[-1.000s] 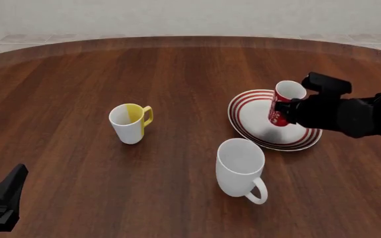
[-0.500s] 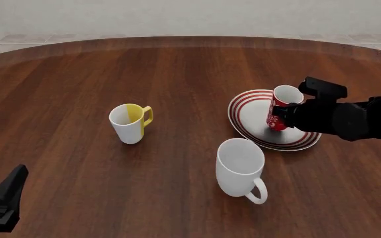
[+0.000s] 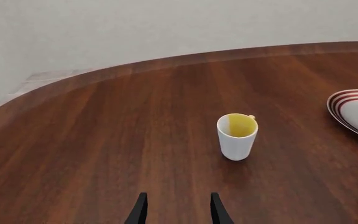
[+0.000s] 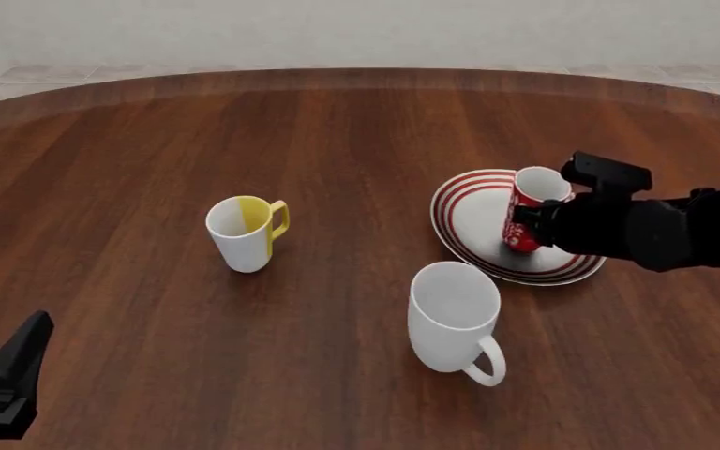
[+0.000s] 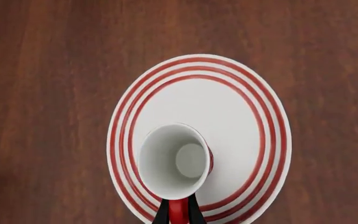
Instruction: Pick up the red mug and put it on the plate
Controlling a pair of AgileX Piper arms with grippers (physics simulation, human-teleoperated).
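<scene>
**Mug lowering onto plate**

On the worktop (image 4: 335, 150), the plate (image 4: 460, 220) sits under the mug (image 4: 529, 220), pinched at its handle by the right tool (image 4: 538, 217); contact seems near. Next: release. Left tool (image 3: 176, 212) idles, parted.

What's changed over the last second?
The right gripper, still shut on the red mug, lowered it toward the plate; whether it touches yet is unclear. The left gripper, white-and-yellow mug and large white mug stayed put.
</scene>
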